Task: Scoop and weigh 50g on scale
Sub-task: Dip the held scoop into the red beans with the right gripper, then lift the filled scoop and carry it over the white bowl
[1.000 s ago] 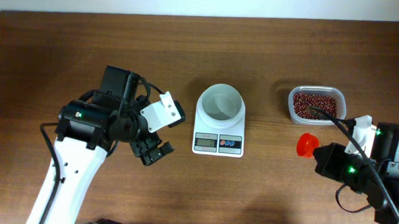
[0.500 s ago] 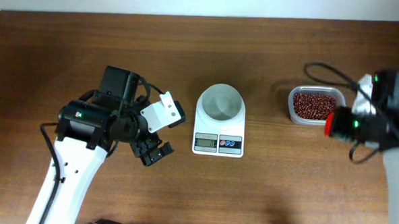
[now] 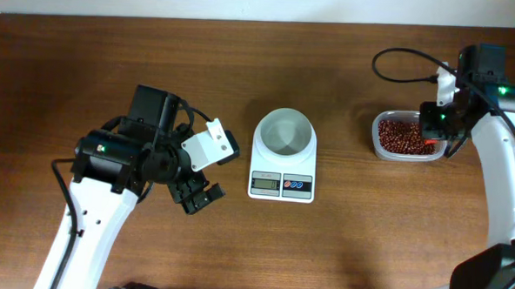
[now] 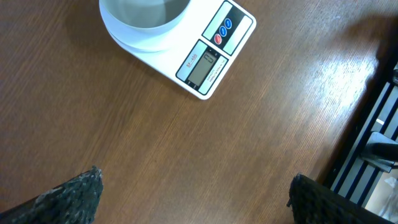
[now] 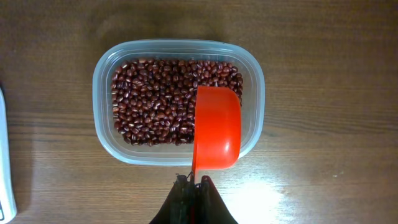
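Scooping is the step in hand. The beans [image 5: 158, 102] lie in a clear tub [image 5: 101, 71] at the right of the surface [image 3: 348, 253], well apart from the scale [image 3: 282, 186] in the middle. The scale's round bowl [image 3: 284, 133] looks empty, and its display is too small to read.

A red scoop [image 5: 216, 130] hangs over the right part of the tub, its cup hanging down toward the beans. The right hand [image 5: 194, 194] is clamped together on the scoop's thin handle high above the tub's right end. I cannot tell from the wrist view whether the cup holds any beans yet.

To do this well, I judge the cup should tip mouth-down into the deep part of the bean bed. It should then push along the tub's length rather than across it, so the wall does not stop the stroke short. A level lift before it clears the rim would keep grains from rolling off. The tub is light and nothing pins it, so a hard push could slide it. A shallow, slow stroke is safer.

A modest load suits the target better than a heaped one, since more can be added at the bowl.

The left hand [image 3: 199, 197] waits with its fingers [image 4: 65, 194] wide apart and empty above bare wood, near and left of the scale, touching nothing.
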### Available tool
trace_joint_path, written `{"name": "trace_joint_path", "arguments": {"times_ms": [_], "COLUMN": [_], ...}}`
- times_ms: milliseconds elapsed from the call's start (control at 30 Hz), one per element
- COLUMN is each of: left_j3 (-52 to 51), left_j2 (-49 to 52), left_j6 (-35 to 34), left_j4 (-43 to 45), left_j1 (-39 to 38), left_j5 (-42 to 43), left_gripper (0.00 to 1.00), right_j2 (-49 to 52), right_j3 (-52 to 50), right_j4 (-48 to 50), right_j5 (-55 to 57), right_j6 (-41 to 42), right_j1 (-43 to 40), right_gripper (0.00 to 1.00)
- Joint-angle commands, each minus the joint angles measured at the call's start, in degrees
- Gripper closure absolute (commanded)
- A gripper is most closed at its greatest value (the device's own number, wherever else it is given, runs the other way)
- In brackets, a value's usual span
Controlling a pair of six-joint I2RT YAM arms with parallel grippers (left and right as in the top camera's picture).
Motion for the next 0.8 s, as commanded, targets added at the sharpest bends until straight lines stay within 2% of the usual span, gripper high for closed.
{"name": "trace_joint_path", "arguments": {"times_ms": [0, 367, 567, 767], "left_j3": [0.8, 0.8, 0.8, 0.8], "left_j2": [-0.8, -0.8, -0.8, -0.8], "left_j6": [0.5, 0.5, 0.5, 0.5], "left_j4": [0.0, 0.0, 0.0, 0.0], "left_j1": [0.4, 0.4, 0.4, 0.4], "left_j5": [1.0, 1.0, 1.0, 1.0], "left_gripper": [0.01, 0.01, 0.01, 0.01], "right_j2": [2.3, 11.5, 14.3, 14.3], "right_j3": [0.6, 0.6, 0.6, 0.6], "right_j4": [0.6, 1.2, 2.5, 1.5], "right_j5": [0.7, -1.6, -11.1, -25.6], "right_j6": [-2.9, -4.3, -4.4, -4.3], "right_j1": [0.3, 0.3, -1.0, -10.1], "right_gripper": [0.96, 0.96, 0.96, 0.96]}}
